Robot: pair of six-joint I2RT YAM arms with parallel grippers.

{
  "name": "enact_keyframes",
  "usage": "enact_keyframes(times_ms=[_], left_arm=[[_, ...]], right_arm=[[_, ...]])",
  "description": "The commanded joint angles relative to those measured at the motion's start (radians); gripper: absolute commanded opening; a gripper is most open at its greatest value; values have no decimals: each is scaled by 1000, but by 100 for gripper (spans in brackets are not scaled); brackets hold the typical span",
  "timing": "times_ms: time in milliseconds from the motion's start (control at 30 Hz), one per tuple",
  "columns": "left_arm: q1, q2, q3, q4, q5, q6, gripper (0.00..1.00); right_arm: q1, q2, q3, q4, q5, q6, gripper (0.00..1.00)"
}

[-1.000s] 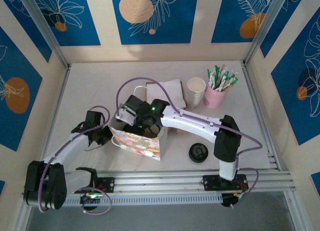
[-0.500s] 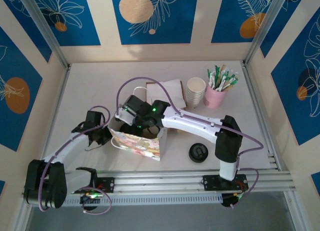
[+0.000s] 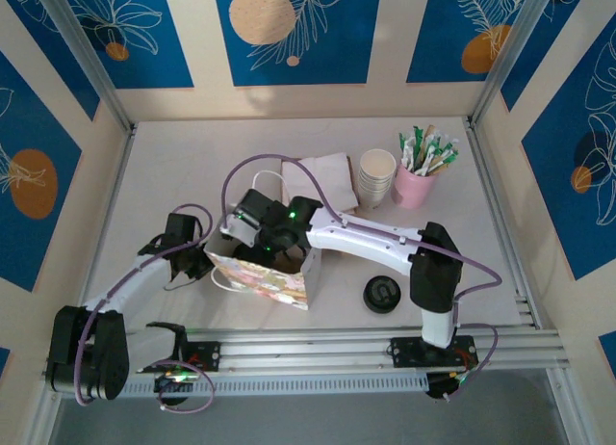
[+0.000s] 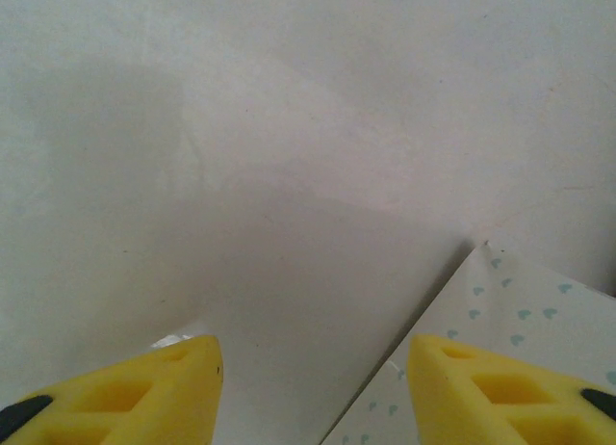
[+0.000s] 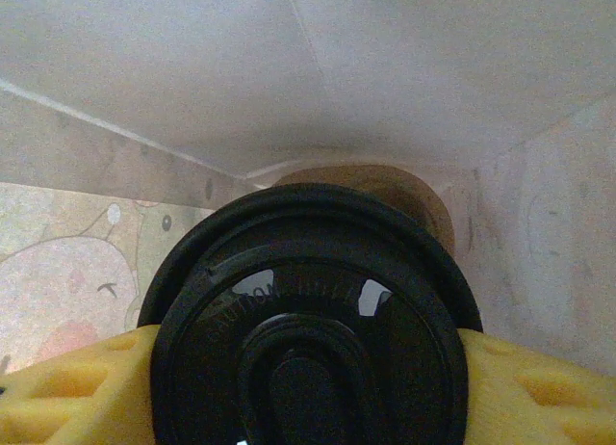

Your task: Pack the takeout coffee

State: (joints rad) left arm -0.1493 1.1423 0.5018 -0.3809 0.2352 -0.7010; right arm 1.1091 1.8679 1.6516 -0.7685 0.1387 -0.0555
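The takeout coffee (image 5: 308,329) is a brown cup under a black lid. My right gripper (image 5: 308,363) is shut on it, and its yellow fingers (image 5: 77,382) press the lid's rim from both sides. Cup and right gripper (image 3: 274,241) sit in the open mouth of a patterned paper bag (image 3: 265,276), whose white inner walls (image 5: 433,79) surround the cup. My left gripper (image 3: 190,257) rests at the bag's left end. In the left wrist view, the left gripper (image 4: 313,368) stands open over the table. The bag's heart-printed side (image 4: 525,315) lies by its right finger.
A loose black lid (image 3: 381,294) lies right of the bag. White napkins (image 3: 322,173), a stack of white paper cups (image 3: 377,177) and a pink holder of sticks (image 3: 416,180) stand behind. Walls close in the table (image 3: 173,166) on three sides.
The right gripper has moved slightly left and lower into the bag with the cup. The bag's top edge has shifted a little. The left arm has stayed put.
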Motion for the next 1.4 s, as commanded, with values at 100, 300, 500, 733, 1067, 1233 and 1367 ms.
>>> enact_keyframes(times_ms=[100,300,500,733,1067,1233,1367], left_arm=[[-13,7,-9,4,9,4,54],[-15,10,-8,6,9,5,53],[-15,14,-8,6,10,3,53],[-15,11,-11,2,4,6,53],[-14,2,1,-17,3,8,54],[-14,-7,4,-24,2,6,54],[-14,-9,7,-29,3,6,54]], right_arm=[[19,98,6,-172,63,-35,53],[15,112,-2,-196,64,-30,53],[12,138,-9,-219,73,-21,53],[10,168,-76,-220,92,-9,53],[-3,103,45,-161,79,34,60],[-10,52,110,-118,52,55,67],[-13,39,148,-115,44,59,77]])
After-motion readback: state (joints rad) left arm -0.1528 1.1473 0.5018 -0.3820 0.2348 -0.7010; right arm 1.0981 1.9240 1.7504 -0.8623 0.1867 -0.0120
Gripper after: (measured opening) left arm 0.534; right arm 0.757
